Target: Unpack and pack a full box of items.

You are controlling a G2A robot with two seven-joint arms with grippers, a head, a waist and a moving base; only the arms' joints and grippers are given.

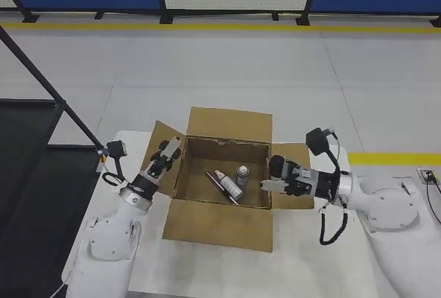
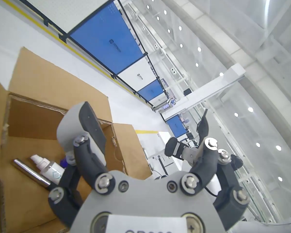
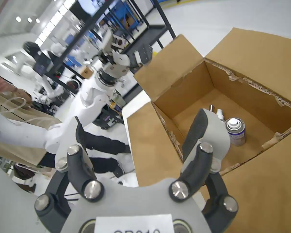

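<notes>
An open cardboard box (image 1: 229,123) stands mid-table with its flaps folded out. On its floor lie a spray can (image 1: 242,175), a white bottle (image 1: 226,184) and a slim metal rod (image 1: 211,179). My left gripper (image 1: 171,147) is open over the box's left flap, nothing between its fingers (image 2: 88,122); the bottle (image 2: 46,166) and rod (image 2: 30,171) lie beyond it. My right gripper (image 1: 270,179) is open and empty at the box's right wall, above the rim. Past its fingers (image 3: 200,128) are the can (image 3: 235,130) and the bottle's tip (image 3: 219,112).
The box sits on a white table (image 1: 310,253). A black metal rack (image 1: 27,149) stands close to the table's left side. In the right wrist view the left arm's gripper (image 3: 116,60) shows beyond the box's far flap (image 3: 171,66).
</notes>
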